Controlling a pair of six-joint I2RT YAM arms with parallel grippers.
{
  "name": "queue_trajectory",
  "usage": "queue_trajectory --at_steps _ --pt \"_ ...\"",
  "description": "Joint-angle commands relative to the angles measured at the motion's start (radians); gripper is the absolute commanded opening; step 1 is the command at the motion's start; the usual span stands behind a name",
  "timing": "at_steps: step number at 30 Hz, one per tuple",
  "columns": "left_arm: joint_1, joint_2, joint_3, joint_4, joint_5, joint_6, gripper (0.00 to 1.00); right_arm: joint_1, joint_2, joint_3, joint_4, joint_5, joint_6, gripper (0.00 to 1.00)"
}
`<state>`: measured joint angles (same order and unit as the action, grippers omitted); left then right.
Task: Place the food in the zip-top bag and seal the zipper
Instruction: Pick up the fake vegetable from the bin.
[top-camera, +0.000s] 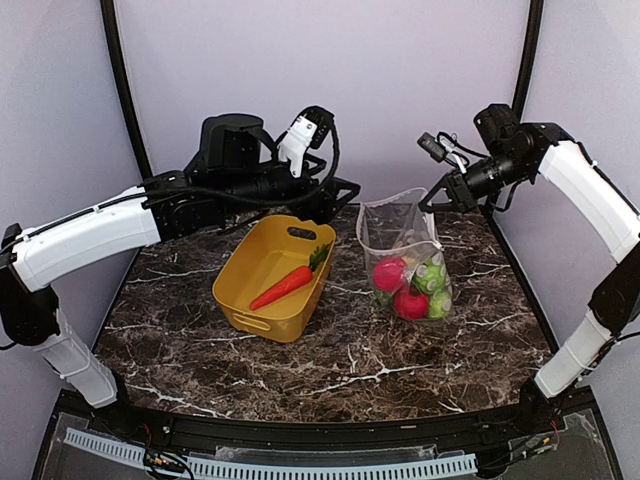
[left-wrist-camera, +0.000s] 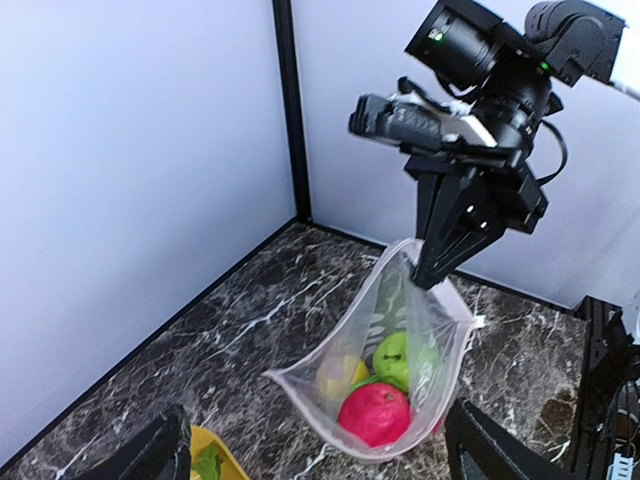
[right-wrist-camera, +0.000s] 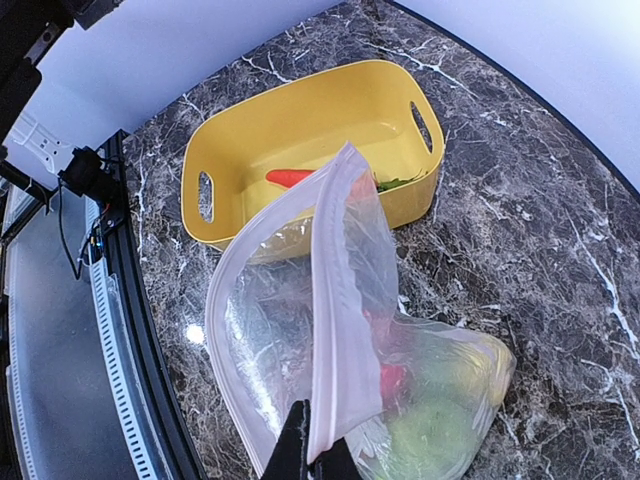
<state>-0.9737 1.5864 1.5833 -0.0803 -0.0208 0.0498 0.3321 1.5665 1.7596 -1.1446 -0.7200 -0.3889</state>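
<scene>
**Bag held open on the right; carrot and greens in the tub**

Your right gripper (top-camera: 432, 203) is clamped on the rim of the zip-top bag (top-camera: 398, 235), pinching at the zipper (right-wrist-camera: 335, 300) so the mouth stands open. The bag's bottom rests on the marble table (top-camera: 400, 380), just right of the yellow tub (top-camera: 232, 275). It holds a red toy fruit (left-wrist-camera: 375, 412), a green toy fruit (left-wrist-camera: 395, 358) and more. Your left gripper (left-wrist-camera: 320, 462) hangs over the tub's far end, jaws wide, nothing in them.

The carrot (top-camera: 283, 287) lies in the tub, with leafy greens (top-camera: 319, 256) at its thick end.

Handling, my read:
- The carrot looks like light, hard, smooth plastic with a taper. Take it across the thick middle; at the tip it likely squirts out.
- The bag film is thin and floppy, held up by one pinch only. Drop items in from above and don't push on the wall.
- For sealing, grab the zipper strip itself. It's the only stiffish part; bare film will slip and crumple.
</scene>
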Motion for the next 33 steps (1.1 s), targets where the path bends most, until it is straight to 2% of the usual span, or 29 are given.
queue_trajectory --at_steps 1,4,11,20,26,33 --pt "-0.004 -0.06 -0.078 -0.129 -0.202 0.061 0.87 0.005 -0.045 -0.017 0.032 0.004 -0.018 0.0" --pt "0.003 -0.064 -0.083 -0.222 -0.316 0.076 0.87 0.005 -0.059 -0.028 0.032 0.012 -0.027 0.0" --pt "0.027 -0.075 -0.133 -0.364 -0.394 0.066 0.87 0.004 -0.088 -0.055 0.032 0.011 -0.04 0.0" --pt "0.185 0.001 -0.121 -0.534 -0.23 -0.034 0.86 0.004 -0.088 -0.065 0.031 0.01 -0.046 0.0" --pt "0.235 0.099 -0.08 -0.575 -0.121 0.029 0.76 0.003 -0.083 -0.066 0.029 0.016 -0.05 0.0" --pt "0.25 0.257 0.054 -0.615 -0.074 0.086 0.72 0.003 -0.086 -0.081 0.029 0.031 -0.056 0.0"
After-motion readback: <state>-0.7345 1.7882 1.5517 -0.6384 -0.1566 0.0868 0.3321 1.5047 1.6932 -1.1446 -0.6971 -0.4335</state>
